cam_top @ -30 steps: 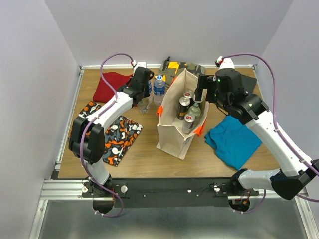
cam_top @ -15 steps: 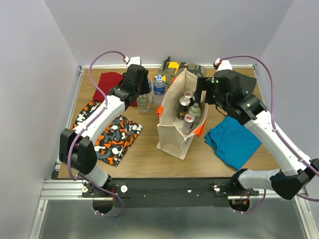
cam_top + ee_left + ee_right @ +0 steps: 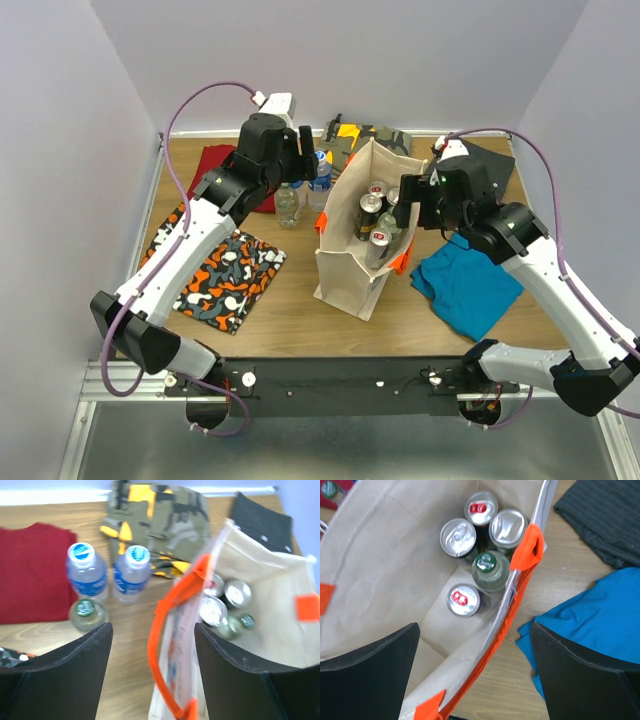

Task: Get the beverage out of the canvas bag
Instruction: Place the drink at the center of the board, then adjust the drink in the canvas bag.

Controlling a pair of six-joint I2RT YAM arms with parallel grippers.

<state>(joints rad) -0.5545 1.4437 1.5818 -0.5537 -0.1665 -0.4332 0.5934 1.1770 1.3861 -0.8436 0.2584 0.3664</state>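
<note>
The tall beige canvas bag with orange handles (image 3: 345, 275) stands upright in the middle of the wooden surface (image 3: 300, 315). It holds four silver-topped metal cans (image 3: 462, 600) and a green-capped glass bottle (image 3: 486, 567). Outside, at its ten o'clock, stand two blue-capped plastic water bottles (image 3: 82, 570) and a small green-capped clear bottle (image 3: 86, 611). I judge the unloading partly done, with five drinks to go. The left end effector (image 3: 151, 630), spread wide and empty, hovers at the bag's eleven o'clock. The right end effector (image 3: 475, 630), likewise spread and empty, hangs over the bag's mouth.

Upright cans (image 3: 371, 206) inside canvas bag (image 3: 345, 272)
</note>
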